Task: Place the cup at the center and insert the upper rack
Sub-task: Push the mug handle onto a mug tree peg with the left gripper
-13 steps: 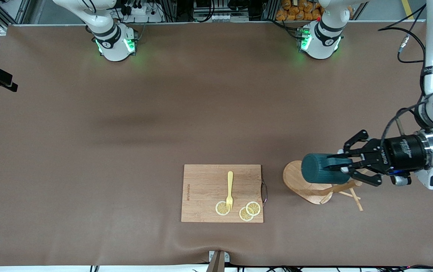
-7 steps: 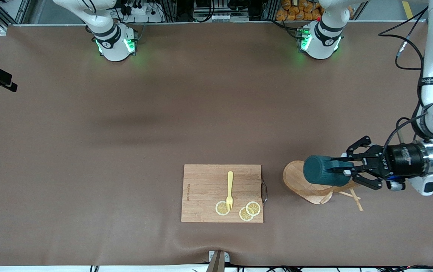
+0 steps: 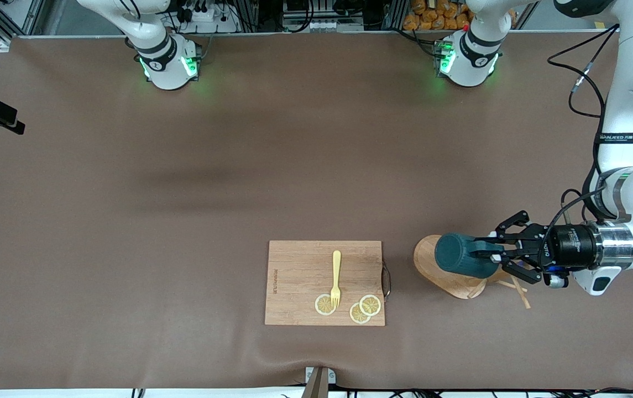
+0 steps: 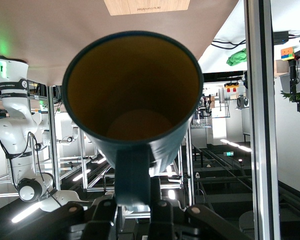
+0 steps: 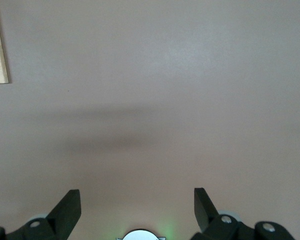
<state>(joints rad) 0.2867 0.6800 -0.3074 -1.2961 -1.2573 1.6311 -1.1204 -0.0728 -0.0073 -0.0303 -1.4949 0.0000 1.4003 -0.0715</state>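
The bench (image 3: 239,166) was covered by a plain brown cloth with a soft shadow band across its middle. Along its upper edge, aluminium framing (image 3: 12,19), cables and a power strip (image 3: 200,14) were seen. Shelving and ceiling strip lights were shown in the left wrist view.

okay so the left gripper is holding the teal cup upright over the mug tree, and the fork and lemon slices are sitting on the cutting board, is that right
Not quite: the cup is held on its side, not upright. In the front view it lies sideways in the left gripper, over the mug tree, and the left wrist view looks straight into its mouth. The rest holds: the fork and lemon slices lie on the cutting board.
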